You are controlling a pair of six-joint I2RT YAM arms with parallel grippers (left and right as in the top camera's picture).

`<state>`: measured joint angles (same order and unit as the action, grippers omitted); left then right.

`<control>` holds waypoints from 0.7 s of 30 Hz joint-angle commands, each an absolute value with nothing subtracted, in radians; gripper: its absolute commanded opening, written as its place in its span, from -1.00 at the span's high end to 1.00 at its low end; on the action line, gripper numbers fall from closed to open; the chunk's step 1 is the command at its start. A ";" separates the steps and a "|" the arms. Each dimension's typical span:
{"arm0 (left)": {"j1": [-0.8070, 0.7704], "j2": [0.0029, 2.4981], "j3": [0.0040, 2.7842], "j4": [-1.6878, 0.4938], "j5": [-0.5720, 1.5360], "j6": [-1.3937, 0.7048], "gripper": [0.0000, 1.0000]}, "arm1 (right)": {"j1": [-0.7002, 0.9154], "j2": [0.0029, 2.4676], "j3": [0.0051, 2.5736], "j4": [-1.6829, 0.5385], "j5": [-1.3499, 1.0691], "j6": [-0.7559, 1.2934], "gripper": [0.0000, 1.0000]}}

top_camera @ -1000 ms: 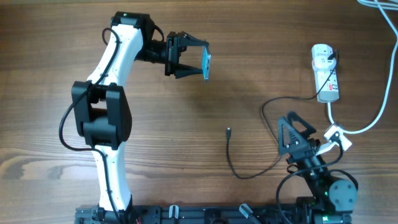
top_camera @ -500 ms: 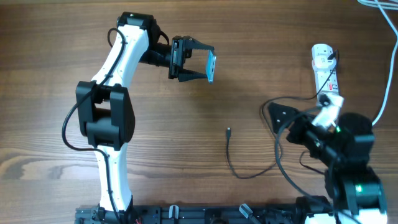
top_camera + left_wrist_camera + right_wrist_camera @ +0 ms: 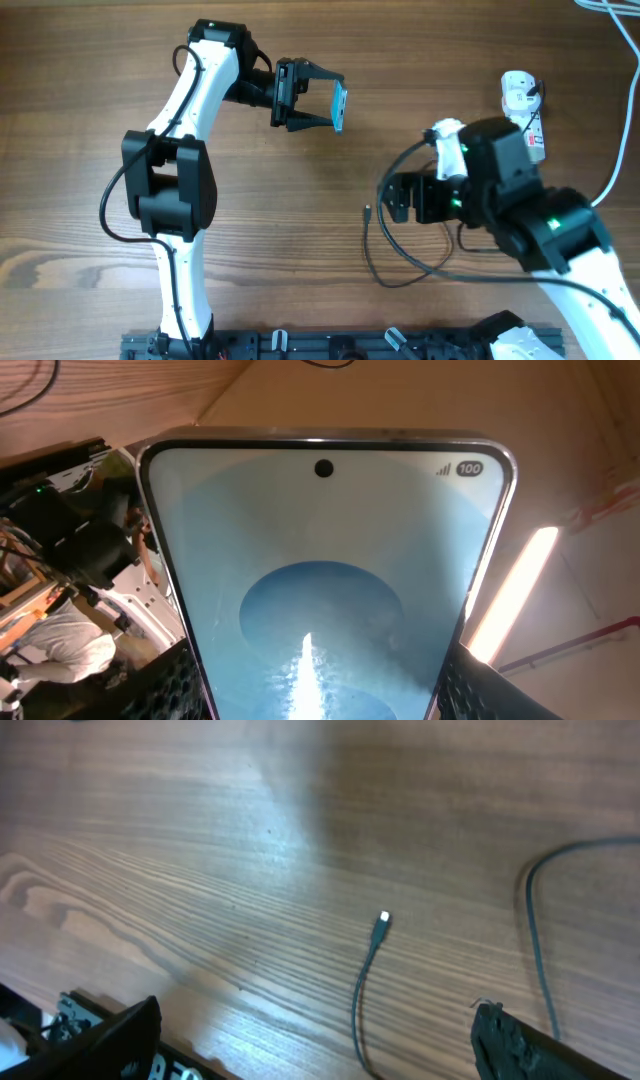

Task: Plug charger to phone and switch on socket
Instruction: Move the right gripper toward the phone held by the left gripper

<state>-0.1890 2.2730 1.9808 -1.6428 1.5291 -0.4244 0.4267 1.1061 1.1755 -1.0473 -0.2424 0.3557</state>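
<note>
Near the counter's middle lies the charger, a thin black cable ending in a small dark connector. It has not moved in the last second, and its slack curls off to the right. Since then the right gripper has swung to the left. It now hangs just right of the tip, matte black fingers spread, touching nothing. Farther back the phone, a flat glossy slab with a cyan screen, stays pinched on edge in the left gripper. Beyond the right arm sits the white plastic socket on brown wood grain.
</note>
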 commanded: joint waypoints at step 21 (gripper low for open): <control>-0.190 2.268 2.002 -1.642 1.574 -0.423 -0.29 | 0.683 1.309 1.645 -1.278 -0.036 0.542 -0.99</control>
